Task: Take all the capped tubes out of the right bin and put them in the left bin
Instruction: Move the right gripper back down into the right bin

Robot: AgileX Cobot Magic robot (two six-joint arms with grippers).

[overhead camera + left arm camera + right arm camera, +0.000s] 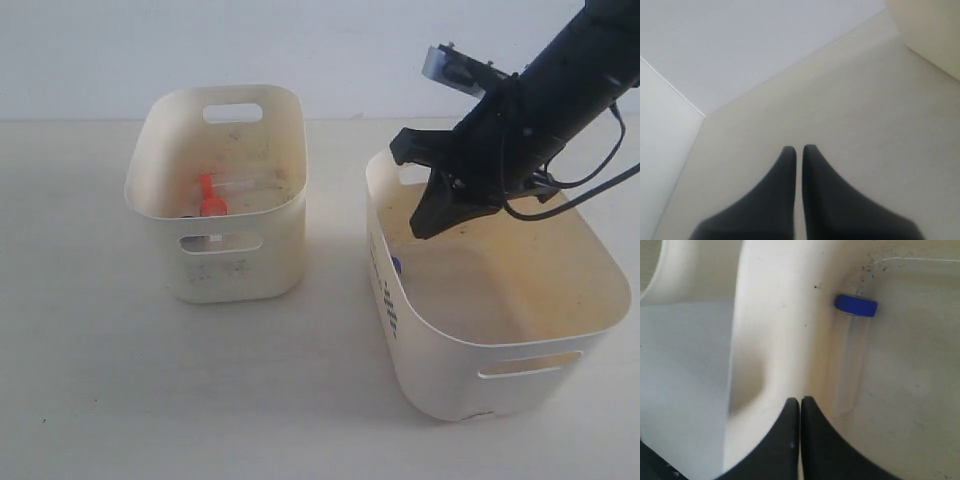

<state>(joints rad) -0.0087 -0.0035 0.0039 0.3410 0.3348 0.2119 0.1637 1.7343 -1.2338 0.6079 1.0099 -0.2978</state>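
My right claw (800, 401) closed, empty. Just ahead, clear blue-capped plastic tube (852, 352) beside wall of big cream tub (772, 315). Open first, go around tube.

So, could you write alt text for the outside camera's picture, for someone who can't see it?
The robot's black right gripper, shut, hangs over the larger cream tub, where a blue cap shows against the left wall. Left of it on the pale table, a smaller cream tub holds an orange-capped tube.
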